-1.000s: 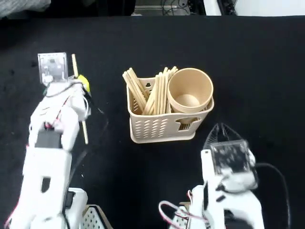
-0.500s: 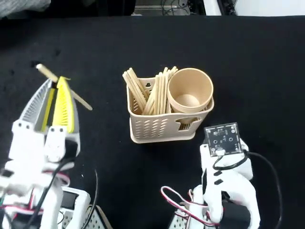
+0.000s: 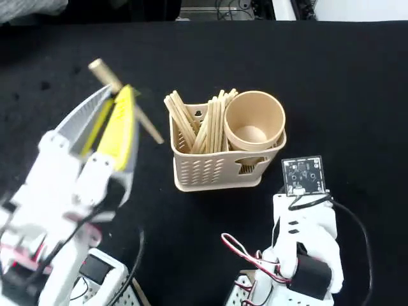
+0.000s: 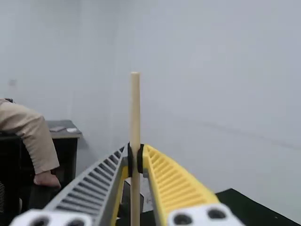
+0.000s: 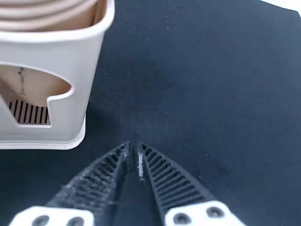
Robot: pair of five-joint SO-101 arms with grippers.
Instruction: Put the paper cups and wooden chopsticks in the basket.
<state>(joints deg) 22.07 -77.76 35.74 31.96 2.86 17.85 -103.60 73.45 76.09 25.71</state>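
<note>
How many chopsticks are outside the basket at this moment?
1. The chopstick is gripped in the left end effector, to the left of the basket. The other chopsticks stand inside the basket. More may be hidden beneath the arm.

Soft, even light falling from above, the black table [image 3: 344, 76] soaking it up and staying matt, the basket [image 5: 47, 108] throwing a faint shadow beside its base, the chopstick [image 4: 135, 108] standing evenly lit against a pale wall [image 4: 211, 70].
</note>
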